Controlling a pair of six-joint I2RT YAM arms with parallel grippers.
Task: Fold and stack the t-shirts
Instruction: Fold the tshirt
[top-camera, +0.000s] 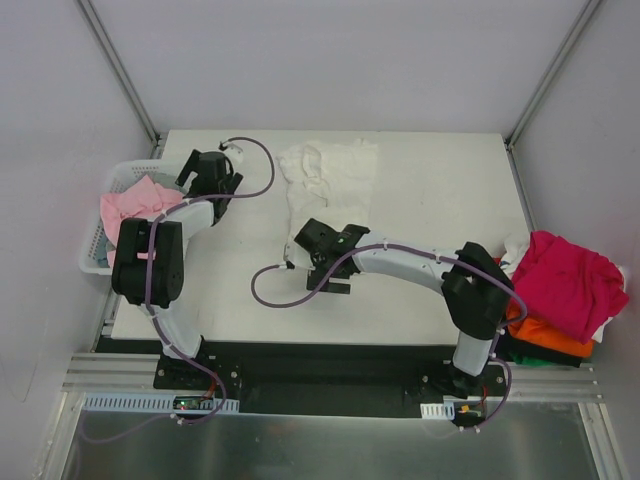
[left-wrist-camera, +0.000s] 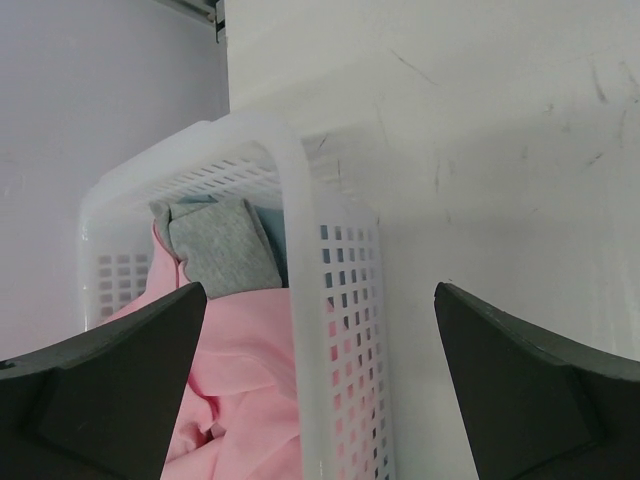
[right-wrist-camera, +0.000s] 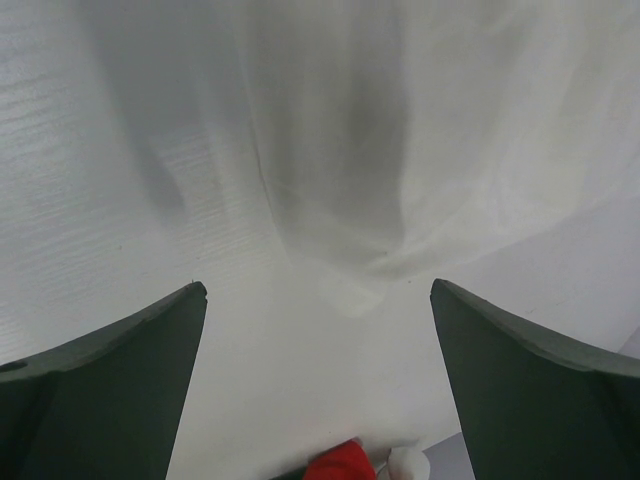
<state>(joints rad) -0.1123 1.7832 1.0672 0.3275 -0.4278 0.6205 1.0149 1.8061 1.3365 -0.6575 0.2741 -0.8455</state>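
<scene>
A white table is seen from above, with two robot arms fixed at its near edge. A white t-shirt lies rumpled toward the back of the table, near the middle.

The right gripper hovers just in front of the shirt's near edge. Its jaws are spread wide and hold nothing. Its wrist camera shows the pale cloth lying on the table ahead of its fingers.

The left gripper sits at the back left, beside a white lattice basket at the table's left edge. Its jaws are also spread wide and empty. Inside the basket lie a pale pink t-shirt and a folded grey cloth.

At the table's right edge a magenta t-shirt is heaped on an orange t-shirt, with a dark t-shirt underneath.
</scene>
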